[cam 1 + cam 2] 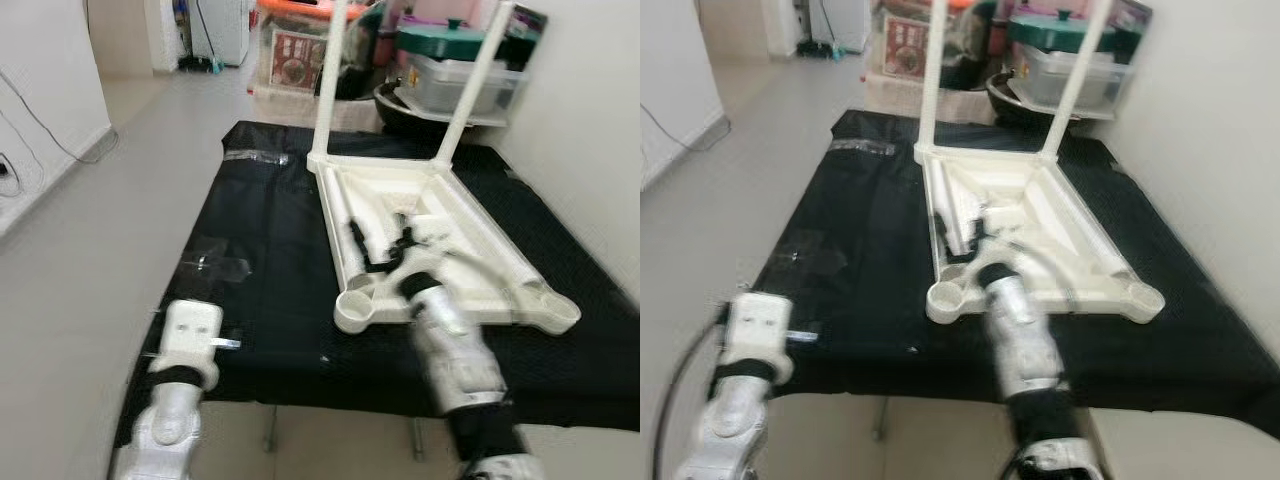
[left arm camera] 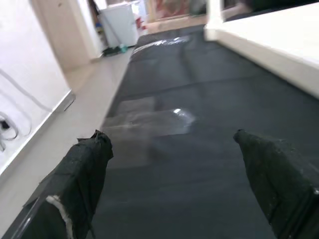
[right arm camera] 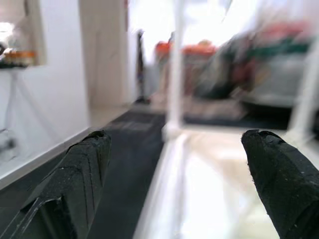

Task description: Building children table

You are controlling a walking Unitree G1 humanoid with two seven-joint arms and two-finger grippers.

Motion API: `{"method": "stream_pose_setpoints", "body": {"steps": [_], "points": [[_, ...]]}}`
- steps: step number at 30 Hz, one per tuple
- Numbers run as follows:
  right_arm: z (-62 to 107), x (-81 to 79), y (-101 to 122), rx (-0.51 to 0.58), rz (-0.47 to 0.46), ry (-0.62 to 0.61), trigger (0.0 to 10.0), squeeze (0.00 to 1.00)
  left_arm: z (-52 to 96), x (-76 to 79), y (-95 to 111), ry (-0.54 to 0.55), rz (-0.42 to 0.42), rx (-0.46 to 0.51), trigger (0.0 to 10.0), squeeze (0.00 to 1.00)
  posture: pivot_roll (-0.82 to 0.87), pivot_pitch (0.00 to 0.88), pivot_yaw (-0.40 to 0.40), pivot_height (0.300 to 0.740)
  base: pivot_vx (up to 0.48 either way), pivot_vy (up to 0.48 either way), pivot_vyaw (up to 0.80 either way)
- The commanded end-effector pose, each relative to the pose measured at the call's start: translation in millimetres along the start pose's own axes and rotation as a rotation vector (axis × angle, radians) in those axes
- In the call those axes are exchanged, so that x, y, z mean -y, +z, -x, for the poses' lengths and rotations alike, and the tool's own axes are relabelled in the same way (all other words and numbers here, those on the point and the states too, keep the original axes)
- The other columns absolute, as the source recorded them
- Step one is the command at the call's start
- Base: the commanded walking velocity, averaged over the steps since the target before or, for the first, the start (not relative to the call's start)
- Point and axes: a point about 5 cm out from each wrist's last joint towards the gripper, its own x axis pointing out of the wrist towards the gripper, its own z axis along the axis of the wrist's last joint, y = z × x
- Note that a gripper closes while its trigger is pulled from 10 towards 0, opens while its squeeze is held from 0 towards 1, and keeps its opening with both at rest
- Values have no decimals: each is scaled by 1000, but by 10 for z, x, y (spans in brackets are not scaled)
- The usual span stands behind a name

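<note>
Left hand (image 2: pixel 169 184): parted, empty, over black worktop (image 1: pixel 270 250). Right hand (image 1: pixel 385 250): spread wide above upturned white children's table (image 1: pixel 440 215), two legs (image 1: pixel 330 70) fitted, loose leg (image 1: pixel 345 235) inside. Risk: a clumsy grasp may roll that leg away.

A black cloth (image 1: pixel 270 270) is lying spread before me over a low surface, with patches of clear tape (image 1: pixel 222 265) shining on it. Beyond its far edge, a clear storage box (image 1: pixel 300 45) with an orange lid is standing beside a dark pan (image 1: pixel 400 105) and a grey bin (image 1: pixel 465 80) carrying a green lid (image 1: pixel 440 40). A cable (image 1: pixel 40 130) is trailing down the white wall on my left.
</note>
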Motion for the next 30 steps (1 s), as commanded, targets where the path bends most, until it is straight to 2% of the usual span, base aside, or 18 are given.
{"method": "stream_pose_setpoints", "body": {"steps": [1,12,16,19,30], "points": [[32,-59,32,12,30,4,10000,0,5,12,-8,-18,1,-4,10000,0,82,0,-120,740,0,-480,0],[56,-99,97,-24,47,-35,10000,0,-13,-26,14,-12,2,7,10000,0,87,0,-124,740,0,-480,0],[75,-106,88,-37,62,-36,10000,0,-22,-38,35,-7,18,24,10000,0,80,0,-119,740,0,0,0],[116,-113,68,-52,99,-32,10000,0,-29,-43,73,-4,63,48,10000,0,76,0,-116,740,0,0,0],[149,-127,16,-83,126,-14,10000,0,-34,-64,58,3,63,42,10000,0,77,0,-125,740,67,0,0]]}}
